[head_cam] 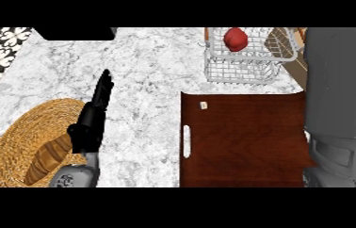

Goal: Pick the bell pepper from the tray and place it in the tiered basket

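1 hand [89, 123] is in view, the left, entering from the lower left of the frame on a grey forearm and extending up toward the middle of the frame. Its fingers [105, 83] are straight and held together, pointing toward the top edge, and they hold nothing. The right hand itself cannot be made out; a large grey mass fills the right edge of the frame. The bell pepper [236, 38], red, sits in the upper level of the tiered basket [240, 67], a white wire frame at the upper right of the frame. The tray [243, 137], dark brown wood with a slot handle on its left side, lies just below the basket in the lower right of the frame; a small pale tag [203, 105] rests near its upper left corner. A woven straw basket [42, 123] occupies the lower left corner, partly beneath the left forearm, with a brown loaf-like item [47, 158] inside it. All of these stand on a white and grey marbled table [146, 67]. A dark rectangular object [73, 32] sits at the top edge, upper left.
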Action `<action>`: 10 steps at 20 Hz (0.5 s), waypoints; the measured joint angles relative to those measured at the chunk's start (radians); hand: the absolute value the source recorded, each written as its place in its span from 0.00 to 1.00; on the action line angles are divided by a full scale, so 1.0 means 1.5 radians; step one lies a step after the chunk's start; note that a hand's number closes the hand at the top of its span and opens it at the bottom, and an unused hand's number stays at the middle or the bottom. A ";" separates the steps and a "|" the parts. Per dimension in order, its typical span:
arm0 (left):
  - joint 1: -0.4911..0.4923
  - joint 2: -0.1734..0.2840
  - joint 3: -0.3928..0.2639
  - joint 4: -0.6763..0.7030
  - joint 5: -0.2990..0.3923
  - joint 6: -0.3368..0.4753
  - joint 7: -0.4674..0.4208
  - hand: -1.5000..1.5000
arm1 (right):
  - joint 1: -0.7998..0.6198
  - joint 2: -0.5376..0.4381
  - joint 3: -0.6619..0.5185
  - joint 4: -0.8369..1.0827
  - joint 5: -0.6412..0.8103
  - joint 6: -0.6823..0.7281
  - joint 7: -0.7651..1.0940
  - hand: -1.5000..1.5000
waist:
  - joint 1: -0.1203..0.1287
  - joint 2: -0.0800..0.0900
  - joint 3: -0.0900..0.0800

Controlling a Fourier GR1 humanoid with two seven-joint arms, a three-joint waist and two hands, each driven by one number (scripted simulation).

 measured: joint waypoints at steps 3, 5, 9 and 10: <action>0.000 0.007 0.007 -0.003 0.002 -0.003 0.005 0.50 | 0.034 -0.002 -0.017 -0.073 0.002 -0.006 0.031 0.00 | -0.005 -0.002 0.000; 0.003 0.015 0.017 -0.008 0.009 -0.007 0.005 0.50 | 0.065 -0.009 -0.040 -0.126 -0.010 -0.007 0.039 0.00 | -0.009 -0.003 0.000; 0.011 0.013 0.019 -0.006 0.008 -0.003 0.001 0.50 | 0.139 -0.021 -0.099 -0.262 -0.073 0.018 0.046 0.00 | -0.020 -0.006 0.000; 0.012 0.014 0.020 -0.006 0.008 -0.004 0.000 0.50 | 0.169 -0.017 -0.112 -0.302 -0.092 0.024 0.042 0.00 | -0.022 -0.007 0.000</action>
